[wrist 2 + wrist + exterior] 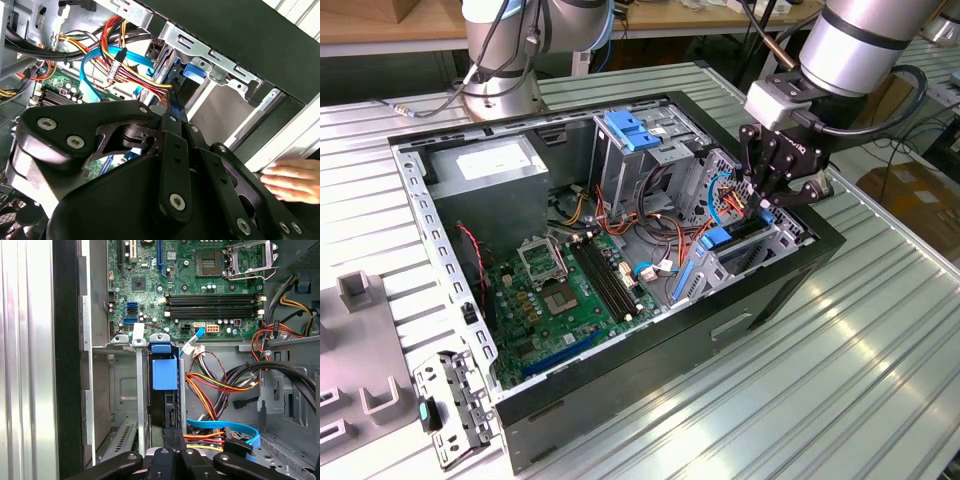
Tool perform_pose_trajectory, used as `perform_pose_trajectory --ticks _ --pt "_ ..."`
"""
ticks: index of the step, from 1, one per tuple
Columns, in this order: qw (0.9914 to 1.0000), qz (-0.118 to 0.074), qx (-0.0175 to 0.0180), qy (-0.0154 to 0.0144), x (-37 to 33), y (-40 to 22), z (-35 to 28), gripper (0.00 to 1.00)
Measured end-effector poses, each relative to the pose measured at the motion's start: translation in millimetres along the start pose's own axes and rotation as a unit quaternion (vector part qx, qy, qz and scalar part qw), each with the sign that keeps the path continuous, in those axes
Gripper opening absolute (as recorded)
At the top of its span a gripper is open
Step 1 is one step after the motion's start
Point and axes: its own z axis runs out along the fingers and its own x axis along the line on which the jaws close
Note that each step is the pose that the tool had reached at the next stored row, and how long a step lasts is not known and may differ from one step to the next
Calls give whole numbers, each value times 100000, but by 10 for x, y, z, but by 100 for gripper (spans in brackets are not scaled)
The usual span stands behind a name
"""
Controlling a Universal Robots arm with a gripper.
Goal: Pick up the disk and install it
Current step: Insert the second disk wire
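In the exterior view, one gripper (pixel 772 196) hangs over the drive cage (pixel 745 250) at the open computer case's (pixel 650 350) front corner, where the disk (pixel 740 237) stands on edge in its slot, blue rail up, apparently so it can slide straight down. In the second wrist view, the disk (pixel 176 95) sits just beyond the linkage, and a person's hand (pixel 292 182) rests by the case, perhaps steadying it. In the first wrist view, the fingers (pixel 170 440) appear shut at the disk's (pixel 165 390) dark edge, one blue rail (pixel 164 372) showing; the motherboard (pixel 190 285) carries four memory slots
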Motion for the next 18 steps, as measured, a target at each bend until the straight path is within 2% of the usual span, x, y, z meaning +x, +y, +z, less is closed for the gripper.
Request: perform_pose_trajectory --ticks 2,7,11,16,18 --pt "100000 0 0 -3 0 8 0 11" --pt "100000 3 0 -1 3 78 1 11" --pt "100000 -2 -1 0 2 81 -10 11" --pt "100000 -1 0 -3 3 82 -162 11" --pt "100000 0 -1 1 4 82 -192 11"
